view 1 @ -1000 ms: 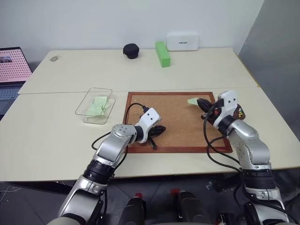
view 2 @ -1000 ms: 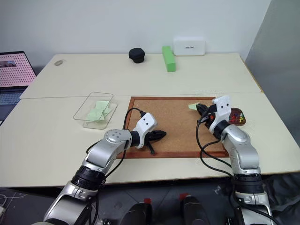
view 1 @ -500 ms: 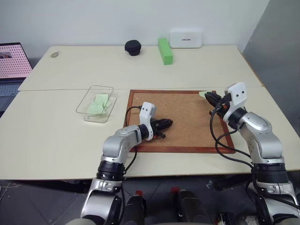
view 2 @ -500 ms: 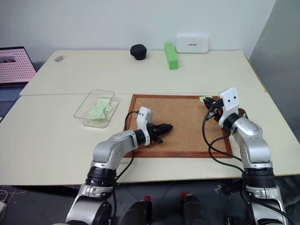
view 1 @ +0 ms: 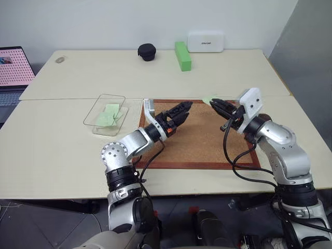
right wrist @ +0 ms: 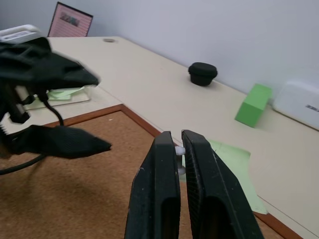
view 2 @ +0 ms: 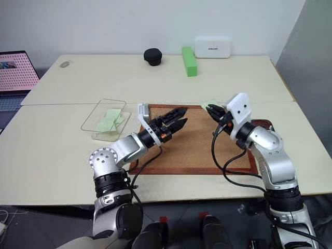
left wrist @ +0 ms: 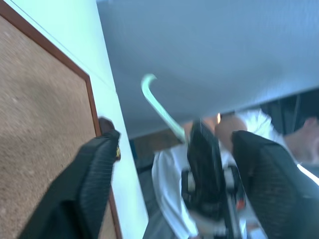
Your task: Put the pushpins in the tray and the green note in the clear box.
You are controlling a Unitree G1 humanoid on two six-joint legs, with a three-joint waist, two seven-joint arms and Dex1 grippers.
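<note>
Right wrist view: the green note (right wrist: pixel 227 164) hangs from a white pushpin (right wrist: pixel 179 150) clamped between the right hand (right wrist: pixel 180 144) fingers, above the corkboard (view 1: pixel 202 135) far edge. Left hand (view 1: pixel 180 110), fingers spread apart and empty, hovers mid-board. Clear box (view 1: pixel 94 120) sits left of the corkboard, holding green slips (view 1: pixel 108 114).

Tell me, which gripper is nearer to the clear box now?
Left. The left gripper hovers open over the corkboard, toward the side by the clear box. The right gripper is shut at the corkboard's far edge, farther from it.
</note>
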